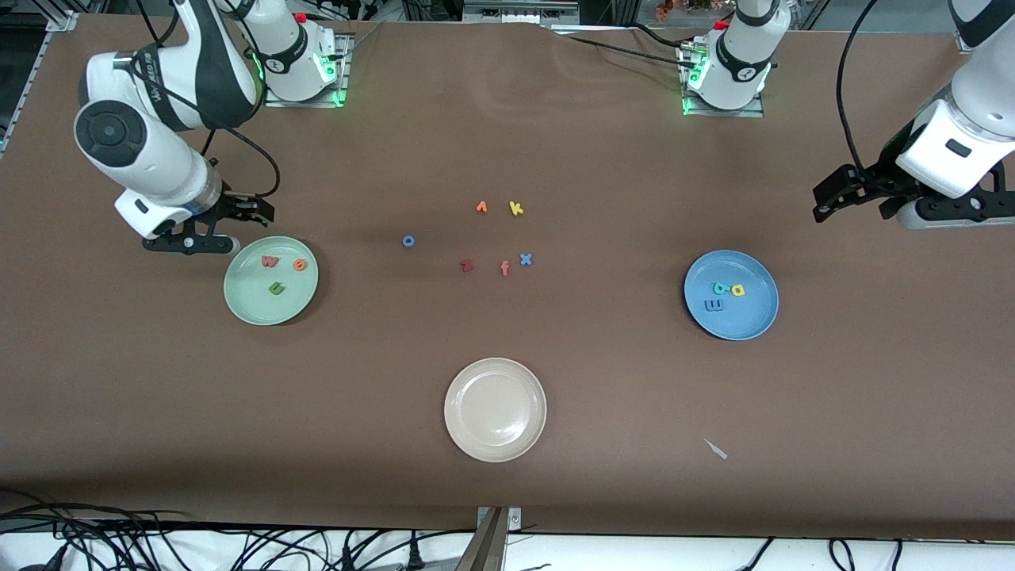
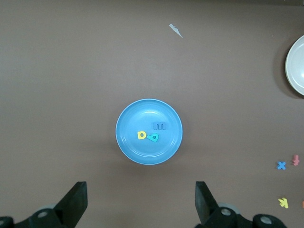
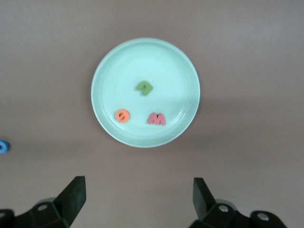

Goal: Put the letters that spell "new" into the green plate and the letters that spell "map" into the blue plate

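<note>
The green plate [image 1: 246, 300] lies toward the right arm's end of the table. In it are a pinkish-red w [image 1: 270, 261], an orange e [image 1: 299, 265] and a green n [image 1: 276, 288]. The right wrist view shows the same plate [image 3: 111, 64] with the n [image 3: 144, 88], e [image 3: 122, 116] and w [image 3: 156, 119]. My right gripper [image 1: 238, 228] [image 3: 137, 197] hangs open and empty beside the plate's rim. The blue plate [image 1: 753, 316] [image 2: 135, 116] holds a teal p [image 1: 721, 288], a yellow a [image 1: 737, 290] and a blue m [image 1: 714, 304]. My left gripper [image 1: 840, 198] [image 2: 141, 199] is open and empty, raised off toward its own end.
A cream-white plate [image 1: 476, 428] sits near the front edge at mid-table. Several loose letters lie in the middle: a blue o [image 1: 408, 241], an orange letter [image 1: 481, 207], a yellow k [image 1: 516, 208], a dark red z [image 1: 467, 266], an f [image 1: 504, 268] and a blue x [image 1: 526, 258]. A pale scrap [image 1: 716, 449] lies nearer the camera than the blue plate.
</note>
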You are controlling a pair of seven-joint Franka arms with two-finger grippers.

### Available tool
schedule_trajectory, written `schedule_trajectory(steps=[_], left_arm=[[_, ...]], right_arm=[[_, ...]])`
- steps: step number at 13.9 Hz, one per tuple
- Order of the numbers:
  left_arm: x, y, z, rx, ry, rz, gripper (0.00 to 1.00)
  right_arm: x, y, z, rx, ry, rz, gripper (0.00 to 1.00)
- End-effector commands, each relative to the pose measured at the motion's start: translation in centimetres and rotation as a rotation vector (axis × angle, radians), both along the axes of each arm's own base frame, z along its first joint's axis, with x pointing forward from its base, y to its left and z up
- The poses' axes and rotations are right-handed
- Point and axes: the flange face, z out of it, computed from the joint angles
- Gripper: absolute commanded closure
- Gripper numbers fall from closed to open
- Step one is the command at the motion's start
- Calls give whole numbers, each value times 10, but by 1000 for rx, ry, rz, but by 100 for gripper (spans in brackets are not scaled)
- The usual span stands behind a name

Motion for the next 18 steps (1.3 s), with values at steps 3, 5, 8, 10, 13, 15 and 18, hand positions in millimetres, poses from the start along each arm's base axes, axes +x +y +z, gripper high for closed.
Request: schedule_trajectory(steps=[3, 5, 8, 10, 13, 15, 18], left_arm=[[4, -8, 5, -25, 10, -5, 0], [5, 3, 5, -33, 10, 13, 0], [6, 8, 11, -35, 0, 22, 0], [6, 9, 12, -35, -1, 28, 0], [7, 11, 9, -24, 12, 21, 0], [9, 19, 4, -24, 19, 30, 0], [8, 13, 12, -22, 2, 22, 0]], right_arm=[[32, 9, 100, 70, -141, 50, 0], [37, 6, 142, 107, -144, 139, 0], [33, -23, 190, 195, -105, 141, 0], [37, -25, 193, 196, -111, 137, 0], [41, -22, 201, 167, -124, 150, 0], [47, -22, 194, 146, -116, 151, 0], [48, -24, 194, 98, -115, 160, 0]])
